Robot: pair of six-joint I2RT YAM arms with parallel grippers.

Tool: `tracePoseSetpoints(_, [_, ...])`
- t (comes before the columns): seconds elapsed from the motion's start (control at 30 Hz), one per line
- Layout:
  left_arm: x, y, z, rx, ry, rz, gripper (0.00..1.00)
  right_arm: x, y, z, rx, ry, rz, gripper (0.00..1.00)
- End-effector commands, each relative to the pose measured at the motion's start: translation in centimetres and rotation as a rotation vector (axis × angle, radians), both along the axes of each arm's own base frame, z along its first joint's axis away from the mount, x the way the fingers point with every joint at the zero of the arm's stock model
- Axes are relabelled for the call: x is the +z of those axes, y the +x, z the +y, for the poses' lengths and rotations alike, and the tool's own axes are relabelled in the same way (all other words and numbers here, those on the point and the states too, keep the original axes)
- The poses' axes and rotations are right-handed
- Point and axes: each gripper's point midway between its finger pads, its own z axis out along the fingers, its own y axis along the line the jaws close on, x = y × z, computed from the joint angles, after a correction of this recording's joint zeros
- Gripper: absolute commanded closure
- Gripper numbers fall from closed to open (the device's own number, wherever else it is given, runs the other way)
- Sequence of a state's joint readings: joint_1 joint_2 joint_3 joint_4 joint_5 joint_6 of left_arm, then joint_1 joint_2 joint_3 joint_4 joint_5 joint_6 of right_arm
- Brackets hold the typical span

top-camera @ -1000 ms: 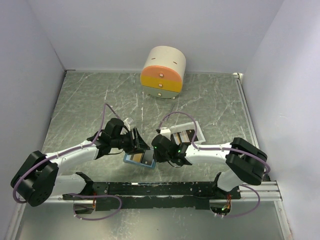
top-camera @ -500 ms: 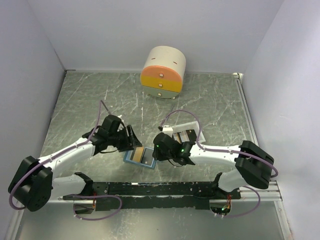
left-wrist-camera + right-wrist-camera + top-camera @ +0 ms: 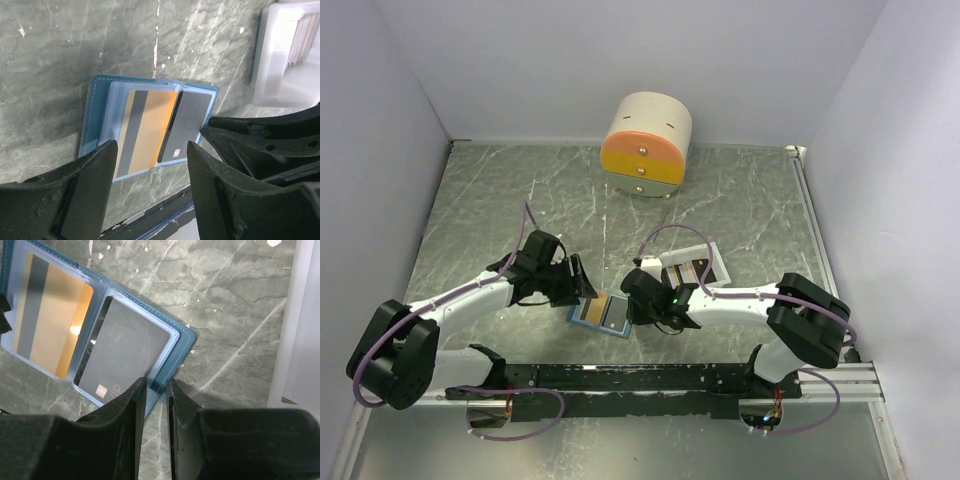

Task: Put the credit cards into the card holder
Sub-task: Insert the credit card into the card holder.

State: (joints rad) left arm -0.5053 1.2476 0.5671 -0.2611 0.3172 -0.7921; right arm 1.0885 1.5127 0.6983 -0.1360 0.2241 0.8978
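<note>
Where the table point(image 3: 500, 200) runs just left of the white tray point(image 3: 272, 75), the card holder point(image 3: 100, 115) is spread open, an orange card point(image 3: 150, 130) and a dark card point(image 3: 187, 117) seated inside. The left gripper point(image 3: 152, 147) is held wide farther from the tray. The right gripper point(image 3: 156, 382) is narrowed over the holder's tray-side edge, though a grip cannot be told.

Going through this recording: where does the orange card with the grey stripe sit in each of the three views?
Top external: the orange card lies low centre, between the two arms, in the open card holder.
Left wrist: the orange card is at the middle of the picture.
Right wrist: the orange card is at the upper left.
Shared landmark: the dark card lies just right of it in every view.
</note>
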Motion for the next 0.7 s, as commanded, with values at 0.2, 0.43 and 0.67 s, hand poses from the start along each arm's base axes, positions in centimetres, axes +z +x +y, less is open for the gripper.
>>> tracePoseSetpoints(0.2, [-1.1, -0.2, 0.1, -0.028, 0.000, -0.003, 0.31, -0.6, 0.5, 0.1, 0.003, -0.019, -0.021, 0.78])
tracePoseSetpoints(0.43, [-1.8, -0.4, 0.5, -0.025, 0.029, 0.006, 0.31, -0.7, 0.4, -0.1, 0.004, -0.024, -0.021, 0.78])
tracePoseSetpoints(0.67, [-1.7, -0.4, 0.7, -0.020, 0.032, -0.006, 0.31, -0.6, 0.5, -0.1, 0.004, -0.025, -0.025, 0.79])
